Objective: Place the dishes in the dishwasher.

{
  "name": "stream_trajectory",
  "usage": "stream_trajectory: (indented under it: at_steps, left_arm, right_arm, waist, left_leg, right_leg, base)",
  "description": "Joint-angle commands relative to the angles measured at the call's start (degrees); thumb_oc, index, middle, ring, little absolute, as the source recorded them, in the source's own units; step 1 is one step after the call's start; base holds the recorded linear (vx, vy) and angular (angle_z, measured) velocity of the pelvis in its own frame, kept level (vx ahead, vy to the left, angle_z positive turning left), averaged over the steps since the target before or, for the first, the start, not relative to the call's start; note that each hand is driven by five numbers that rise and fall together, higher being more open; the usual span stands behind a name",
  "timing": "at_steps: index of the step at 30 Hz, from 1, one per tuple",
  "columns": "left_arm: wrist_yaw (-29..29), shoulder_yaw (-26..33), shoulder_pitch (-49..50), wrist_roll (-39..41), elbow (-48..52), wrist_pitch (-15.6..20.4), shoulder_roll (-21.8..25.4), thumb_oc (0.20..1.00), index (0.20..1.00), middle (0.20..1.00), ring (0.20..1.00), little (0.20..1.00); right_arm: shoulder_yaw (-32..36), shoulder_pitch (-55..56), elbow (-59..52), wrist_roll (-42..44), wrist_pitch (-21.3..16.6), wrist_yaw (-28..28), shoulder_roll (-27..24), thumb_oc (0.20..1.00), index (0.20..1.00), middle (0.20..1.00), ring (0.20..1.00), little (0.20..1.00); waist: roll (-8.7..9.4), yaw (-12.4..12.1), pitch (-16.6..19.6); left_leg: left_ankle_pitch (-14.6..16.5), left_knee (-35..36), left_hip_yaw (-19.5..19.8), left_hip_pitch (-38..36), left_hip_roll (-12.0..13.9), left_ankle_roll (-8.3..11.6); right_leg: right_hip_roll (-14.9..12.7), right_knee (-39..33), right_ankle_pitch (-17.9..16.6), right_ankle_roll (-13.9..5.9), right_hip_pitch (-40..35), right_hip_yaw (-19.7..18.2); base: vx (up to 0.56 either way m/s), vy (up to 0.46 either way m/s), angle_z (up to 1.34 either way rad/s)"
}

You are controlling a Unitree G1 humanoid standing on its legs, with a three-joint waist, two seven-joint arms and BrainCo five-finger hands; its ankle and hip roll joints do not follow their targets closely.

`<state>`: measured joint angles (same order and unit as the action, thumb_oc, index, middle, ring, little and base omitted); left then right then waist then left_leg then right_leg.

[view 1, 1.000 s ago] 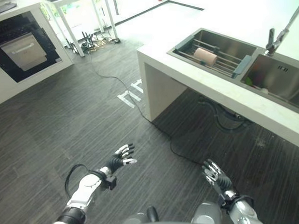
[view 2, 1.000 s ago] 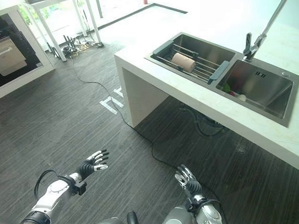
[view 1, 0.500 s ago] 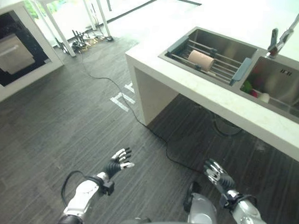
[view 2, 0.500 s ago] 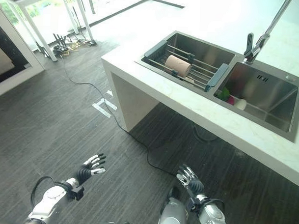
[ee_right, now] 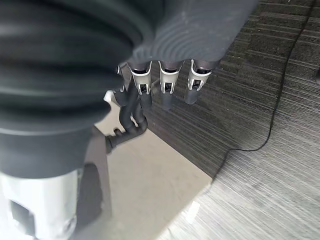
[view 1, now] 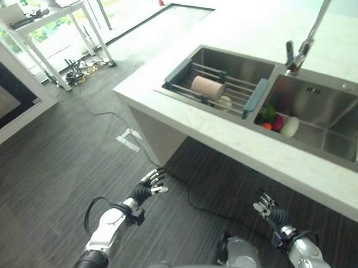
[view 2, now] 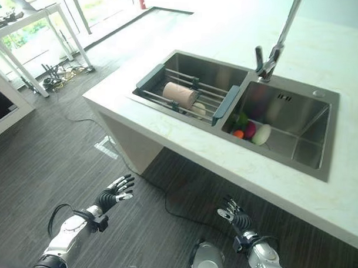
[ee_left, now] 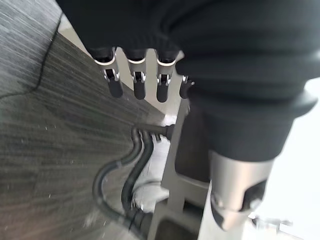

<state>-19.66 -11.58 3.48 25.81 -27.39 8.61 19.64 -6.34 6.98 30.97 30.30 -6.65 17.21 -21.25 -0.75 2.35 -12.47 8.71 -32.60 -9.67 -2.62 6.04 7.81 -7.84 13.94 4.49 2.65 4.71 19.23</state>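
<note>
OK, both hands, left hand [view 1: 149, 187] and right hand [view 1: 269, 209], hanging open and empty below the tabletop [view 1: 185, 113]; I'm nearing the cup [view 1: 207, 88] on the sink rack [view 1: 219, 82].

silver arms, dark ribbed wrists, dark-tipped fingers [view 2: 123, 185]

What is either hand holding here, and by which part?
Nothing. The left hand and right hand hang open above the floor, short of the sink.
</note>
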Motion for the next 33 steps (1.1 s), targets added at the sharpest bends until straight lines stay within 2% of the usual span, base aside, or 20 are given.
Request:
stream_trajectory:
  at_steps: [1,2,3,5,6,7,10,12,15,16,17,19,20,23,24,25,27,29,31,33]
  left_arm:
    - [1.16,0.19,-1.33,0.27,3.73,3.17,1.93,1.0,1.0,1.0,1.0,1.0]
    - [2.02,0.82,-0.28,1.39,4.61,3.08,2.6,1.0,1.0,1.0,1.0,1.0]
    - [2.15,1.02,0.09,1.6,5.09,2.98,2.58,1.0,1.0,1.0,1.0,1.0]
    - [2.25,1.21,0.27,1.65,5.45,2.88,2.49,1.0,1.0,1.0,1.0,1.0]
    - [1.39,1.55,0.01,1.78,5.89,2.93,2.28,1.0,1.0,1.0,1.0,1.0]
    - [1.23,1.56,-0.1,1.8,5.88,2.88,2.27,1.0,1.0,1.0,1.0,1.0]
    - [1.52,1.3,-1.27,1.53,4.56,2.55,2.46,1.0,1.0,1.0,1.0,1.0]
    - [1.37,1.07,-2.54,0.67,3.74,1.52,3.38,1.0,1.0,1.0,1.0,1.0]
    - [1.8,1.17,-2.1,1.04,2.89,1.48,3.69,1.0,1.0,1.0,1.0,1.0]
    - [1.67,1.22,-2.01,1.09,2.9,1.37,3.8,1.0,1.0,1.0,1.0,1.0]
    - [1.45,1.12,-1.88,0.36,3.11,1.0,3.93,1.0,1.0,1.0,1.0,1.0]
    - [1.49,0.05,-2.26,-0.06,2.08,1.33,4.14,1.0,1.0,1.0,1.0,1.0]
    - [1.61,-0.02,-2.25,0.17,1.84,1.53,4.15,1.0,1.0,1.0,1.0,1.0]
    - [2.59,0.86,-1.74,1.19,2.3,2.28,4.52,1.0,1.0,1.0,1.0,1.0]
    - [2.75,0.88,-1.69,1.22,2.44,2.22,4.6,1.0,1.0,1.0,1.0,1.0]
    - [3.22,0.97,-1.74,1.05,2.75,2.17,4.78,1.0,1.0,1.0,1.0,1.0]
    - [3.4,0.95,-2.84,0.09,2.75,1.44,5.15,1.0,1.0,1.0,1.0,1.0]
    - [3.59,0.74,-2.76,0.4,2.43,1.22,4.87,1.0,1.0,1.0,1.0,1.0]
    - [3.53,0.6,-2.43,0.64,2.3,1.17,4.78,1.0,1.0,1.0,1.0,1.0]
    - [3.52,0.28,-2.0,0.6,2.18,0.95,4.52,1.0,1.0,1.0,1.0,1.0]
  right_arm:
    - [-0.78,-2.84,-1.12,-0.09,-0.48,0.95,-1.06,1.0,1.0,1.0,1.0,1.0]
    - [-1.95,-4.27,-0.27,0.41,0.68,0.55,-1.65,1.0,1.0,1.0,1.0,1.0]
    - [-2.1,-4.48,0.04,0.3,0.77,0.31,-1.76,1.0,1.0,1.0,1.0,1.0]
    - [-2.01,-4.55,0.25,0.25,0.66,0.37,-1.89,1.0,1.0,1.0,1.0,1.0]
    - [-1.13,-4.03,0.67,0.27,-0.33,-0.14,-2.09,1.0,1.0,1.0,1.0,1.0]
    - [-1.0,-3.94,0.7,0.23,-0.51,-0.29,-2.06,1.0,1.0,1.0,1.0,1.0]
    - [-1.07,-3.82,2.13,1.0,-1.84,-1.99,-1.77,1.0,1.0,1.0,1.0,1.0]
    - [0.63,-2.59,4.94,3.63,-2.72,-3.05,0.53,1.0,1.0,1.0,1.0,1.0]
    - [1.51,-2.1,6.19,2.37,-3.05,-3.55,1.7,1.0,1.0,1.0,1.0,1.0]
    - [1.6,-2.0,6.23,2.51,-3.03,-3.89,1.99,1.0,1.0,1.0,1.0,1.0]
    - [1.68,-1.9,6.04,3.11,-3.08,-4.53,2.47,1.0,1.0,1.0,1.0,1.0]
    - [1.99,-2.26,6.59,3.92,-4.01,-5.41,2.68,1.0,1.0,1.0,1.0,1.0]
    - [2.06,-2.36,6.73,3.92,-4.0,-5.36,2.65,1.0,1.0,1.0,1.0,1.0]
    - [2.43,-3.16,7.5,3.19,-4.1,-3.99,2.62,1.0,1.0,1.0,1.0,1.0]
    - [2.41,-3.28,7.64,3.22,-4.1,-3.96,2.61,1.0,1.0,1.0,1.0,1.0]
    - [2.29,-3.85,8.01,3.47,-4.09,-3.93,2.57,1.0,1.0,1.0,1.0,1.0]
    - [1.97,-5.48,9.56,3.67,-2.43,-5.32,2.74,1.0,1.0,1.0,1.0,1.0]
    - [1.92,-5.38,11.02,2.45,-0.87,-6.64,2.96,1.0,1.0,1.0,1.0,1.0]
    - [1.83,-5.19,13.11,1.87,-0.41,-7.19,3.09,1.0,1.0,1.0,1.0,1.0]
    - [2.07,-4.71,17.48,1.13,-0.62,-7.05,3.08,1.0,1.0,1.0,1.0,1.0]
  waist:
    - [0.26,0.23,-0.01]
    - [-0.15,-1.3,-0.17]
    - [-0.34,-1.81,-0.25]
    - [-0.53,-2.05,-0.22]
    - [-1.01,-2.19,-0.86]
    - [-1.01,-2.19,-0.96]
    - [-1.16,-2.0,-0.76]
    - [-2.01,-1.38,0.06]
    - [-2.21,-1.3,0.21]
    - [-2.24,-1.29,0.16]
    - [-1.97,-1.31,-0.27]
    - [-2.33,-1.0,-1.22]
    - [-2.32,-1.0,-1.36]
    - [-0.94,-1.65,-2.22]
    - [-0.65,-1.66,-2.32]
    - [-0.21,-1.79,-2.78]
    - [0.58,-2.22,-3.13]
    - [0.41,-2.37,-2.66]
    - [0.33,-2.54,-2.48]
    - [0.27,-2.61,-2.17]
  left_leg:
    - [-1.66,20.16,-1.35,-2.92,-8.65,-7.27]
    - [-5.52,28.05,4.51,-2.55,-5.47,-5.24]
    - [-7.66,29.85,5.79,-1.93,-4.07,-4.05]
    - [-9.43,30.58,6.06,-0.94,-3.01,-3.24]
    - [-13.77,31.23,2.66,3.38,0.46,-1.65]
    - [-14.04,31.01,2.21,3.83,0.75,-1.55]
    - [-13.07,32.14,0.15,2.97,1.32,-2.42]
    - [-12.05,36.53,0.48,-1.04,0.07,-4.06]
    - [-11.04,36.84,-0.42,-1.81,-1.3,-5.56]
    - [-10.74,36.83,-0.7,-1.86,-1.77,-6.24]
    - [-10.1,36.81,-1.02,-2.12,-2.95,-7.68]
    - [-9.17,37.03,-0.77,-2.39,-4.66,-9.69]
    - [-9.06,37.13,-0.85,-2.55,-4.88,-9.77]
    - [-7.93,37.6,-4.8,-4.15,-4.98,-8.48]
    - [-6.88,37.6,-4.82,-4.9,-5.12,-8.13]
    - [-6.3,37.6,-6.21,-5.59,-4.93,-7.87]
    - [-5.15,37.56,-7.74,-5.84,-5.23,-8.56]
    - [-3.89,37.45,-7.04,-6.85,-5.38,-8.58]
    - [-3.76,37.27,-7.27,-7.49,-5.2,-8.55]
    - [-3.76,36.19,-8.04,-8.04,-4.31,-8.31]
  right_leg:
    - [2.12,-3.58,-3.46,-6.28,-1.69,0.86]
    - [3.62,-6.29,-3.0,-6.69,-4.36,-4.02]
    - [3.81,-7.7,-2.84,-6.76,-5.65,-5.3]
    - [3.75,-8.66,-2.86,-6.79,-6.23,-5.89]
    - [2.4,-10.38,-2.28,-6.95,-8.54,-5.67]
    - [2.23,-10.44,-2.18,-6.96,-8.75,-5.59]
    - [0.82,-9.5,-1.57,-7.47,-8.85,-3.94]
    - [-0.89,-2.34,0.8,-9.06,-6.84,-4.23]
    - [-1.81,2.31,1.28,-9.63,-5.78,-4.59]
    - [-2.07,4.26,0.88,-9.85,-5.28,-4.63]
    - [-2.87,9.82,0.07,-10.61,-3.37,-5.43]
    - [-2.29,19.91,-2.84,-11.21,1.67,-7.3]
    - [-2.36,20.23,-3.21,-11.23,2.12,-7.12]
    - [-5.23,8.1,-7.73,-12.39,1.78,-1.18]
    - [-5.83,6.88,-7.5,-13.31,1.53,-1.06]
    - [-7.02,3.7,-9.05,-13.83,1.63,0.6]
    - [-9.1,-1.31,-12.13,-14.43,2.48,3.04]
    - [-8.64,-2.78,-10.62,-15.28,1.04,3.0]
    - [-8.28,-3.62,-9.87,-15.04,-0.01,3.74]
    - [-6.67,-5.14,-7.8,-14.21,-2.02,4.57]
  base:
    - [0.24,0.192,-1.03]
    - [0.28,0.25,-0.62]
    - [0.24,0.249,-0.36]
    - [0.09,0.178,-1.34]
    - [0.11,0.237,-1.53]
    - [0.13,0.297,-0.35]
    - [0.14,0.261,-0.47]
    - [0.29,0.4,-0.68]
    - [0.16,0.201,-0.23]
    - [0.07,0.166,-0.36]
    - [0.07,0.206,-0.32]
    - [0.09,0.235,-0.43]
    - [0.14,0.132,-0.45]
    - [0.11,-0.054,-0.45]
    - [0.09,-0.11,-0.39]
    - [0.05,-0.109,-0.33]
    - [0.02,-0.199,-0.68]
    - [0.18,-0.157,-0.34]
    - [0.2,-0.164,-0.02]
    - [0.2,-0.245,0.0]
